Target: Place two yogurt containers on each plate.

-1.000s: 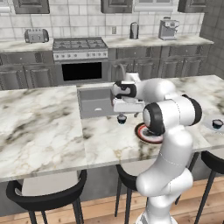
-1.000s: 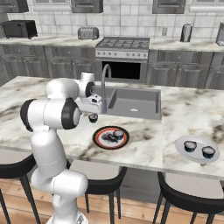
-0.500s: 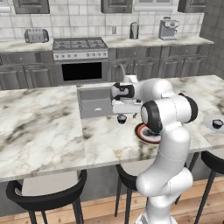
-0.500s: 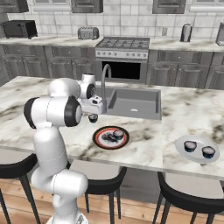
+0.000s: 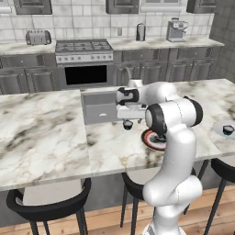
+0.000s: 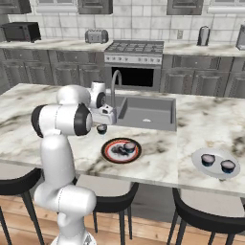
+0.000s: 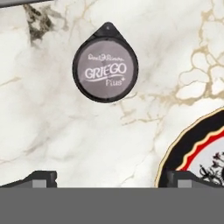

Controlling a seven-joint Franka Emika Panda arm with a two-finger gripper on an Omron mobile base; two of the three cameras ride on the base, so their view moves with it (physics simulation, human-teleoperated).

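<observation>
One yogurt container (image 7: 105, 69), a dark cup with a grey "Griego" lid, stands alone on the marble counter between the sink and the red-rimmed plate (image 7: 197, 148). My gripper (image 7: 111, 179) hangs open just above it, jaws wide and nothing between them. From the base views the gripper (image 5: 127, 117) (image 6: 102, 123) sits right over this cup (image 5: 128, 124) (image 6: 101, 128). The red-rimmed plate (image 6: 115, 155) holds one container (image 6: 129, 146). The white plate (image 6: 215, 173) at the right carries two containers (image 6: 207, 159) (image 6: 228, 166).
A sink basin (image 6: 146, 112) with a tall faucet (image 6: 114, 88) lies just behind the gripper. Bar stools (image 6: 107, 201) stand along the near edge of the island. Open marble stretches to the left (image 5: 41, 133).
The hand has eased down and slightly sideways toward the lone yogurt container. The jaws stay wide. The containers and plates have not moved.
</observation>
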